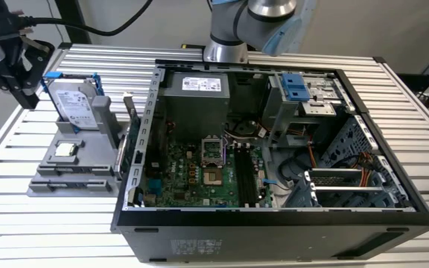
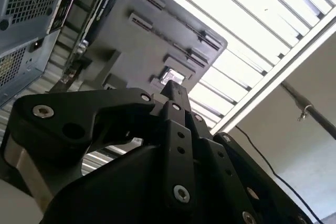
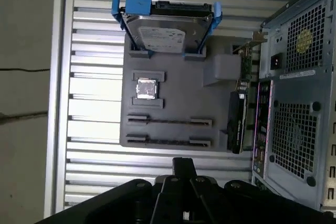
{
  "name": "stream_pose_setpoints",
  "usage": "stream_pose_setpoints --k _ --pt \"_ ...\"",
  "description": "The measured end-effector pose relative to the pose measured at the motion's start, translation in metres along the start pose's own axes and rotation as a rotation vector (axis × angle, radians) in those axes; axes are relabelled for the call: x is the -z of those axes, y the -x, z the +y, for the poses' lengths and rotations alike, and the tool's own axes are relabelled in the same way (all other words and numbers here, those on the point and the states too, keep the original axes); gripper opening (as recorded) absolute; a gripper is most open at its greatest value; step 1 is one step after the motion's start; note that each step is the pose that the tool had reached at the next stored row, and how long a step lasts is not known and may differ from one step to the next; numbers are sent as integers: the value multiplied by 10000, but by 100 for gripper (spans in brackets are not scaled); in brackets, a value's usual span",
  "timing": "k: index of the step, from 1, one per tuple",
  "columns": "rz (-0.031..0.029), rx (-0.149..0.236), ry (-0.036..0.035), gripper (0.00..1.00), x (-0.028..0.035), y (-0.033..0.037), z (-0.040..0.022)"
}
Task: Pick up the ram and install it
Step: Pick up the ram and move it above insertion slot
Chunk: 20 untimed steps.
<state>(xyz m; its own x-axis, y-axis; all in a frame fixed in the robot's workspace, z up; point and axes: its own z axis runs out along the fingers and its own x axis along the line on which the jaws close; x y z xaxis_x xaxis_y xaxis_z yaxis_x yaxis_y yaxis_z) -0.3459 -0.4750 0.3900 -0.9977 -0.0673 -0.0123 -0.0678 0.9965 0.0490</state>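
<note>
Eyes on the ram. I take it to be either of the thin dark sticks standing on edge in the two slotted holders on the gray fixture. In the second wrist view they run as thin dark bars across the fixture. It isn't crisp, so I'm going by shape and place.

By my judgement it's a featherweight: stiff, flat and thin, with nothing soft to give under pressure. It's also fragile, with chips on the faces and a contact edge I wouldn't want touched or scraped. The best hold looks like a pinch across the two flat faces around mid-length, high on the free edge, square so it can't twist. The case wall is far enough off that room on that side looks fine.

Moving outward, a small square CPU chip lies flat in the middle of the fixture. The two slotted holders sit at the far end, and the hard drive stands upright in blue brackets toward my side.

My gripper hangs over the bench at the exterior view's far left. It's beyond the hard drive, well apart from the ram and touching nothing. It stands closed.
</note>
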Motion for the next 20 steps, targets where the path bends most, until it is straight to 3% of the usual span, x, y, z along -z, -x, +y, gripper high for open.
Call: stream_pose_setpoints --k 20 --pt "170 3463 42 0 0 0 0"
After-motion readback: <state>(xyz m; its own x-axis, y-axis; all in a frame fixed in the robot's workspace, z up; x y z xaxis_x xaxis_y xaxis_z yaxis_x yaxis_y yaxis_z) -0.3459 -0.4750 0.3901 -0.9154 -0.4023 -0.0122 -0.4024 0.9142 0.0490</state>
